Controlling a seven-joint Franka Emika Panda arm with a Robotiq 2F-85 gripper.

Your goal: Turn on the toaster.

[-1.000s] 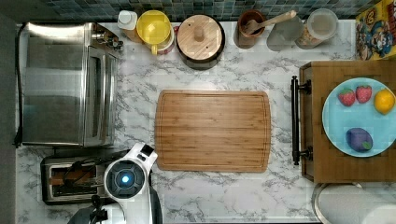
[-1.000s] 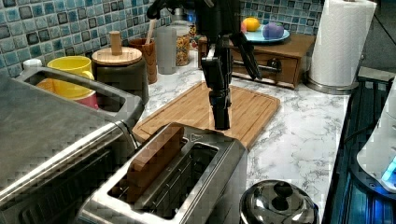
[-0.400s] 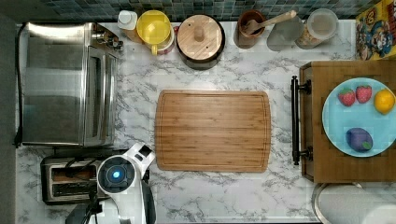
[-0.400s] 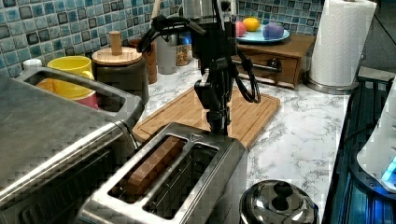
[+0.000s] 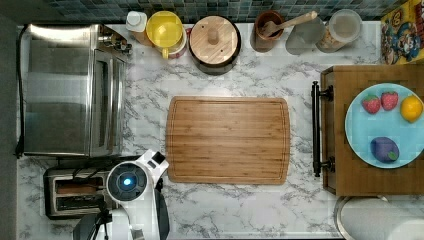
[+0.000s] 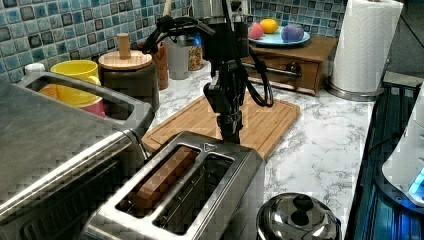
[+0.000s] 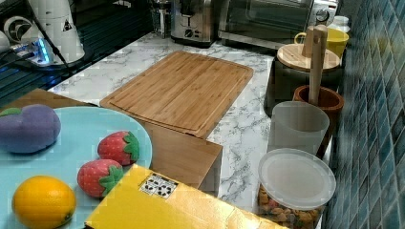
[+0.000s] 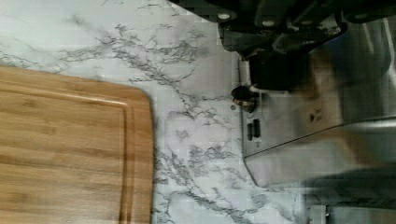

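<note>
The toaster [image 5: 75, 194] is a small brushed-steel box at the counter's front in the top view's left, and it also appears in the left view [image 6: 200, 200]. A brown bread slice [image 6: 162, 176] sits sunk low in one slot. My gripper [image 6: 231, 137] points straight down at the toaster's far end in the left view, its fingers together with nothing visibly held. From above, the arm's wrist [image 5: 131, 182] covers the toaster's right end. In the wrist view the gripper [image 8: 275, 74] sits against the toaster's steel end face [image 8: 299, 126], beside a small knob [image 8: 243, 93]. The lever itself is hidden.
A large steel toaster oven [image 5: 70, 90] stands right behind the toaster. The bamboo cutting board [image 5: 227, 140] lies mid-counter. Jars and a yellow mug [image 5: 165, 30] line the back wall. A plate [image 5: 360, 132] of toy fruit rests on a wooden drawer box. A steel pot lid [image 6: 297, 220] lies near the toaster.
The arm stayed over the toaster's end and came down. The bread slice, which stuck up from the slot a second ago, has sunk into it.
</note>
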